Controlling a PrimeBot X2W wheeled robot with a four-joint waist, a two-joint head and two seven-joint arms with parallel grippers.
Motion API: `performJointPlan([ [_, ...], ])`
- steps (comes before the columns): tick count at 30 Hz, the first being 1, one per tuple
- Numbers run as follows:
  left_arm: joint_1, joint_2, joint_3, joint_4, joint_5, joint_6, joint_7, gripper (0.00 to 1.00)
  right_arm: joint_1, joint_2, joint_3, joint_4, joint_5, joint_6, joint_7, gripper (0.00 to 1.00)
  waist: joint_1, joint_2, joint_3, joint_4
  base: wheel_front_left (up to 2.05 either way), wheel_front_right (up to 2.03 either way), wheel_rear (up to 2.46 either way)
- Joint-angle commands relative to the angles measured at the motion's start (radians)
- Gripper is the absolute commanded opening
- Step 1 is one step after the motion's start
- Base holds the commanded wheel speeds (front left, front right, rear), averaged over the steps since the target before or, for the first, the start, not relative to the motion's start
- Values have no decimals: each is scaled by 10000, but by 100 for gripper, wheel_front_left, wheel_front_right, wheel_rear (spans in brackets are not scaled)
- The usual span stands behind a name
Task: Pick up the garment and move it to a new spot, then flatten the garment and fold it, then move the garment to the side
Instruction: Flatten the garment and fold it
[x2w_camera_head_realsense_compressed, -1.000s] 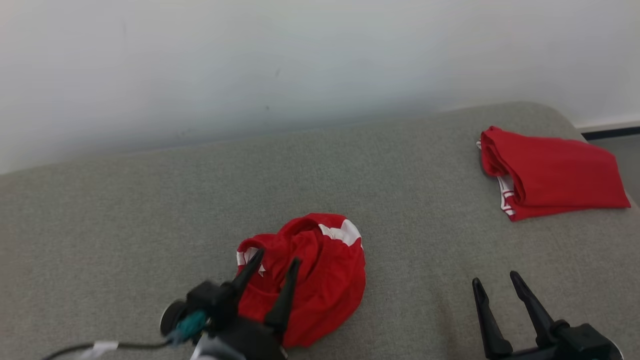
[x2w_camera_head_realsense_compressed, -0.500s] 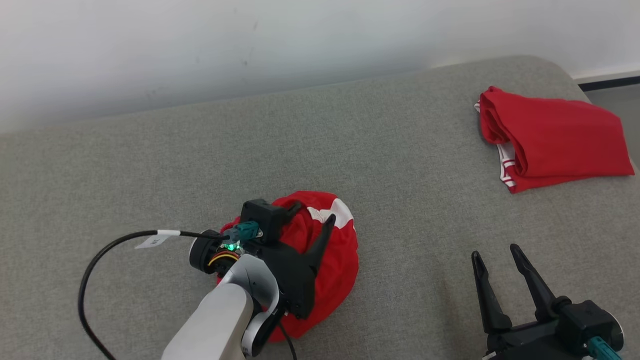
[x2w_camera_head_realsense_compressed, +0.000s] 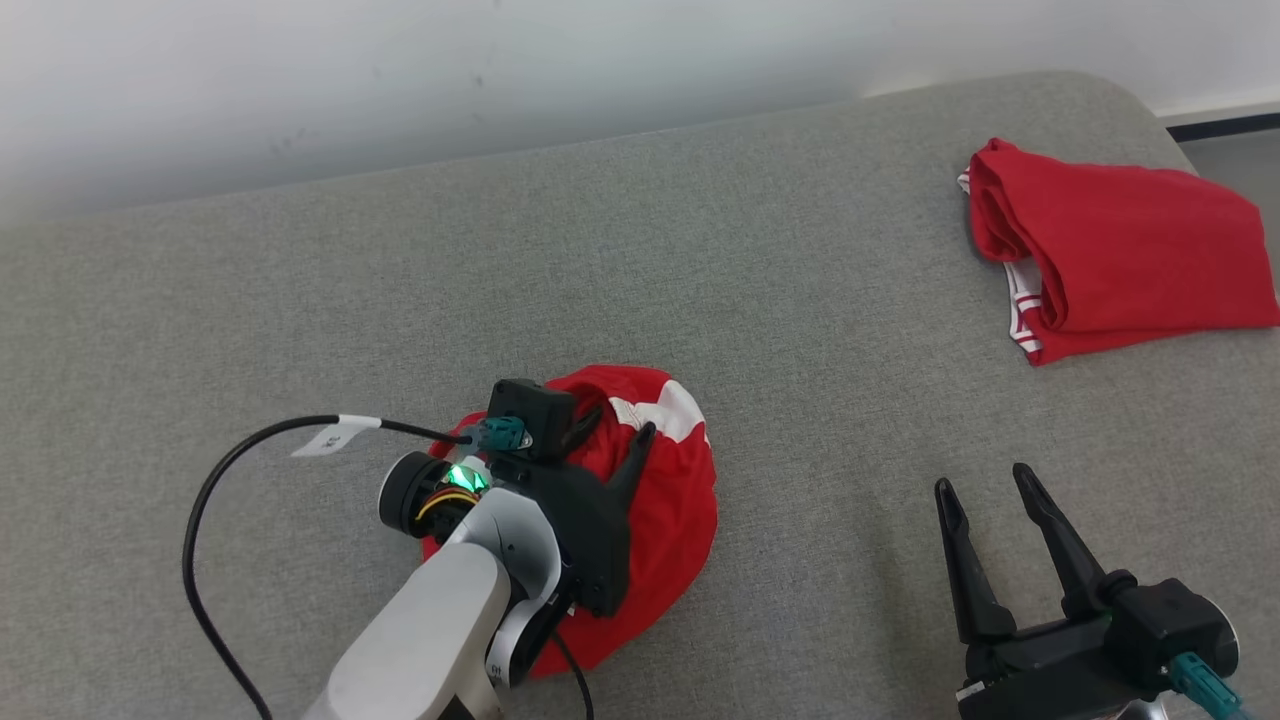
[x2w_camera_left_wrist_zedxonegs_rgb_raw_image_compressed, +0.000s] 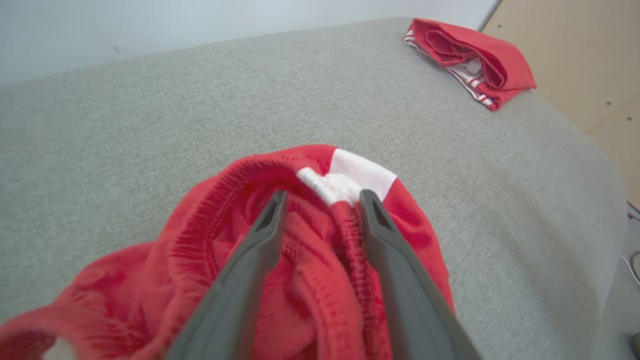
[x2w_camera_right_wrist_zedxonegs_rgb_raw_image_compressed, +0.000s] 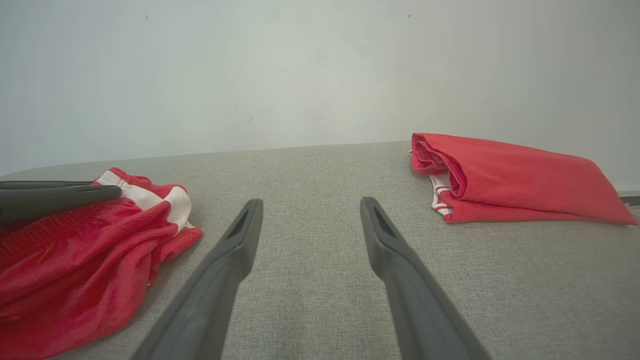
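Where the padded grey surface lies nearest the camera, the crumpled red garment sits as a rounded heap, low and a little left of centre in the head view. It shows a ribbed elastic waistband and white patches on its upper right side. The left pincer is down on the heap, its pale forearm coming in from the bottom edge. In the left wrist view the garment takes up the lower half, and the left pincer has its two dark fingers apart, straddling a ridge of bunched waistband with their tips by the white patch. I cannot tell whether they press the cloth. A black cable with a white tag loops off the wrist to the left.

The right pincer is at the lower right of the head view, apart from the garment, with its fingers spread wide and nothing between them. From the right wrist view, the right pincer points across bare grey fabric, with the garment at the lower left.

A second red garment, folded and edged with white stripes, lies at the upper right near the surface's rounded corner. A plain pale wall rises behind. A dark skirting strip runs along the wall's foot at the far right. A light wooden panel shows at the upper right of the left wrist view.
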Motion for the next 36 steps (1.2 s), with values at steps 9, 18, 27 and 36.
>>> performJointPlan([
  [9, -616, 19, -429, 591, -432, -1, 42, 0, -282, 66, 129, 80, -51, -4, -7, 100, -1, -2, 69, -270, 0, 0, 0],
  [18, -1420, 14, -375, 162, -2235, -409, -888, 0, -129, 267, 209, 222, 47, -4, -8, 100, -1, -2, -484, -694, 0, 0, 0],
  [27, -3210, 5, -145, -438, -5375, -842, -2046, 0, -70, 331, 309, 278, 126, -4, -8, 100, -1, -2, -961, -1258, 0, 0, 0],
  [36, -2146, 324, -739, 377, -6431, -1724, -2302, 2, 120, 398, 11, 166, 85, -4, -6, 100, -1, -2, -887, -1298, 0, 0, 0],
])
